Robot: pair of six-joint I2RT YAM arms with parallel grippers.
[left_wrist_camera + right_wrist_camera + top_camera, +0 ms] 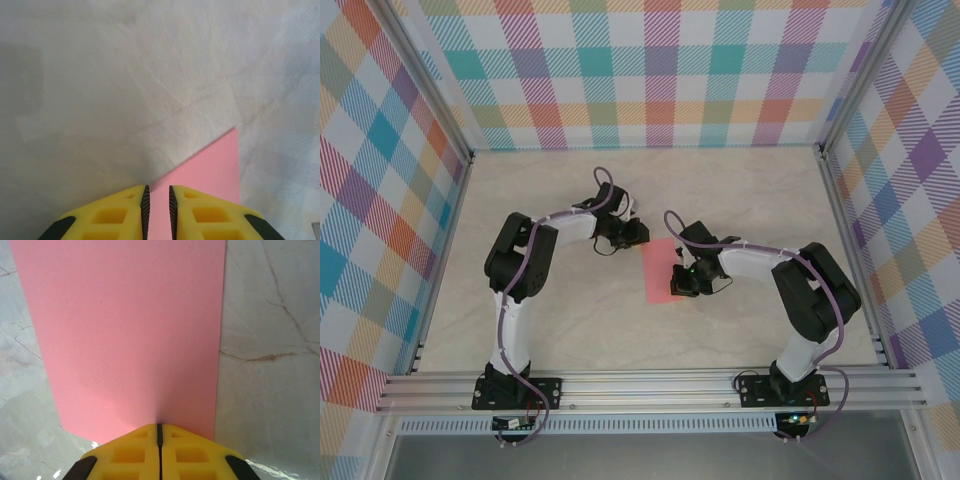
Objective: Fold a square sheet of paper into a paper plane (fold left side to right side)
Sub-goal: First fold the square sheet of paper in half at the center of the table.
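Note:
The square sheet of paper [658, 272] lies on the marble table as a narrow salmon-pink rectangle, seemingly folded in half. My left gripper [636, 236] hovers at its far corner. In the left wrist view its yellow jaws [157, 192] stand a narrow gap apart, and the pink paper [210, 167] shows flat through the gap and beyond it. My right gripper [682, 283] is at the sheet's right edge. Seen from the right wrist, its jaws [159, 426] are shut tight, tips down on the pink paper [125, 330]. No dart-shaped paper plane is formed.
The pale marble tabletop [570, 320] is bordered by aluminium rails and checked fabric walls [650, 70]. Both arm bases are bolted to the front rail [650, 385]. Bare table lies left, right and behind the paper.

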